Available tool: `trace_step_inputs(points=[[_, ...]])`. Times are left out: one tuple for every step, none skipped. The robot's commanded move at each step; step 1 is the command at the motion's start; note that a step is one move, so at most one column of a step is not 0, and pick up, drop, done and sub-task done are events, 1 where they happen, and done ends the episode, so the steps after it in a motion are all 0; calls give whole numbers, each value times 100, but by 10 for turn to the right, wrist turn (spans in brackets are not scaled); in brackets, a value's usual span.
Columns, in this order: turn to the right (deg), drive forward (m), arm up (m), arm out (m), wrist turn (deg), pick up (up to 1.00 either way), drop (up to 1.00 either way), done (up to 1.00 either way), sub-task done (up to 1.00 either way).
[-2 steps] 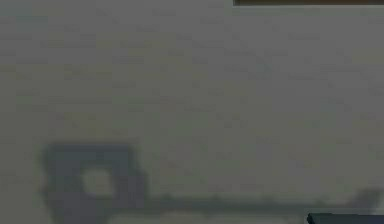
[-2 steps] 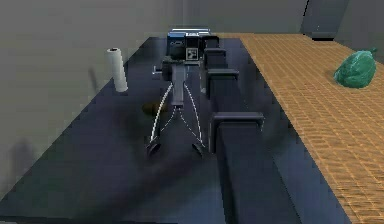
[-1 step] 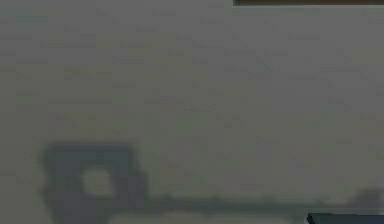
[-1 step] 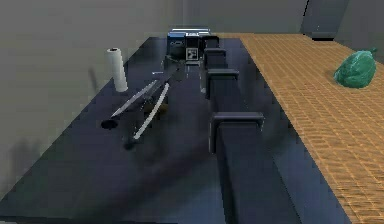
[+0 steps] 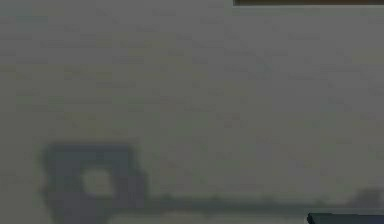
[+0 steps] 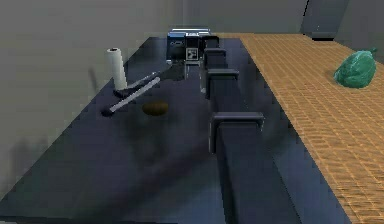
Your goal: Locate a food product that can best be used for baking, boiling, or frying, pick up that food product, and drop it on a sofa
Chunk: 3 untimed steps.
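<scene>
Arm side view, my fingers over the dark tabletop right of the white roll, cannot tell if they grasp anything, brown potato lying near that roll, forward view, plain grey wall

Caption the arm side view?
Arm stretched over a dark counter, gripper near a paper roll and brown lump.

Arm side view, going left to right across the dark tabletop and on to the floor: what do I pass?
White paper roll → brown lump → gripper → arm → green bag on the wood floor. The grey rod lying between roll and lump overlaps both, so it is left out.
</scene>
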Motion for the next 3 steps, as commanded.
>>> trace_step_inputs(points=[[0, 0, 0, 0, 450, 0, 0, 0, 0], [0, 0, 0, 0, 150, 0, 0, 0, 0], [0, 0, -12, 0, 0, 0, 0, 0, 0]])
